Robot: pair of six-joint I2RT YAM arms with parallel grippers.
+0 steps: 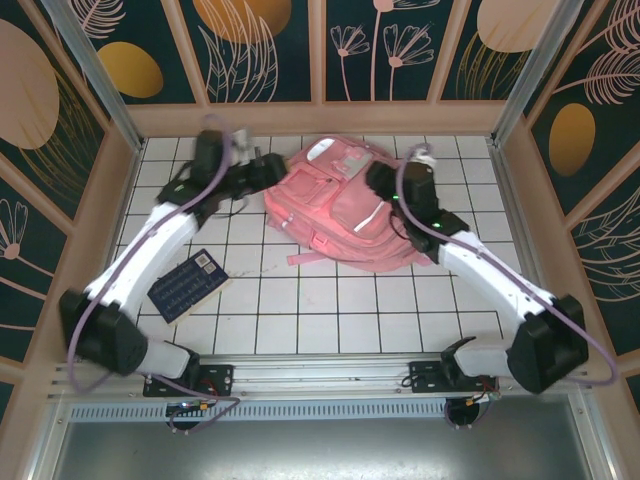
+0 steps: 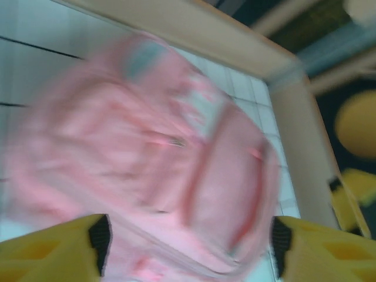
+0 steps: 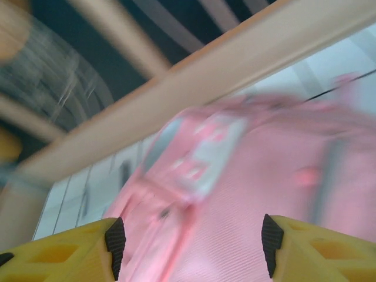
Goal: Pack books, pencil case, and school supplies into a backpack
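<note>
Backpack (image 1: 340, 205): table's far middle. Your left hand (image 2: 189, 244), right hand (image 3: 189, 249): both apart, empty. Navy book (image 1: 188, 285): unpacked, toward near-left corner.

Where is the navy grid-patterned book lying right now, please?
In the top view, the navy book lies flat on the table, on its left side beside the left arm, nearer the bases than the pink backpack.
</note>
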